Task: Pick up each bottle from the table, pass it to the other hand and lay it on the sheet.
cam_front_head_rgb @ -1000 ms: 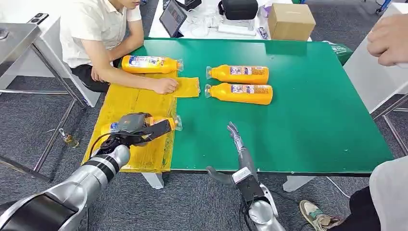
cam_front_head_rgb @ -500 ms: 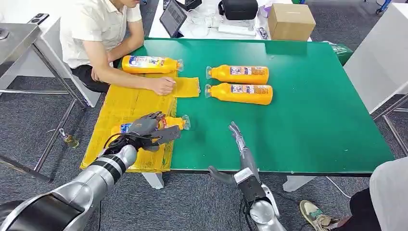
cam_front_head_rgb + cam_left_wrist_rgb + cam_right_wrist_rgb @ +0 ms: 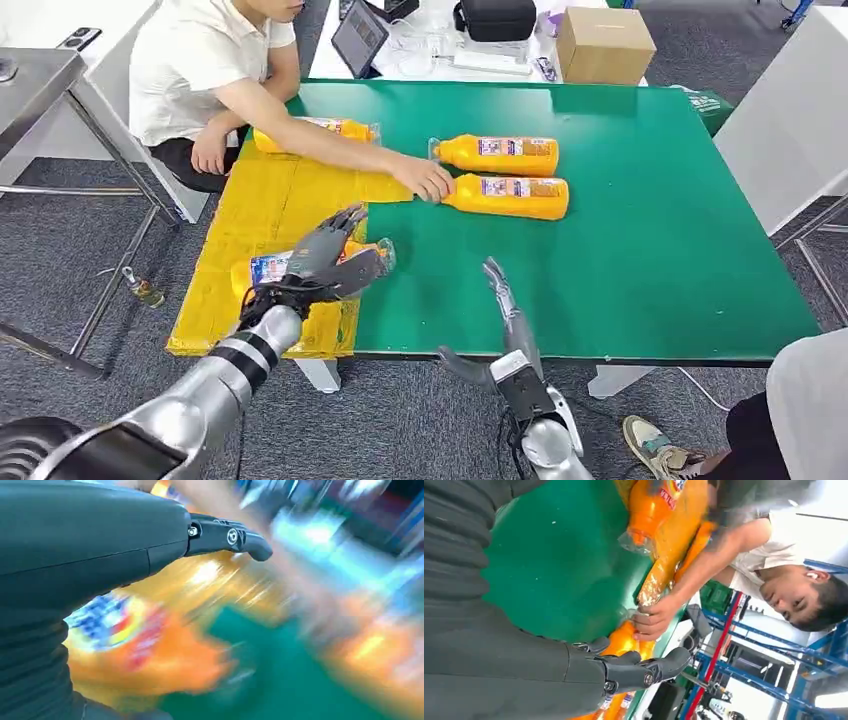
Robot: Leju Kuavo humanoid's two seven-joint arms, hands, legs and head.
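Left hand [image 3: 325,262] hovers over a bottle [image 3: 268,268] lying on the yellow sheet [image 3: 270,205] at the near edge of the green surface [image 3: 650,230], fingers spread apart and gripping nothing. Right hand [image 3: 503,305] sits at the near edge, fingers straight, nothing in it. A person's hand [image 3: 428,180] is on the cap end of the nearer of two bottles [image 3: 510,196] out on the green; another bottle [image 3: 320,128] lies at the sheet's far end.
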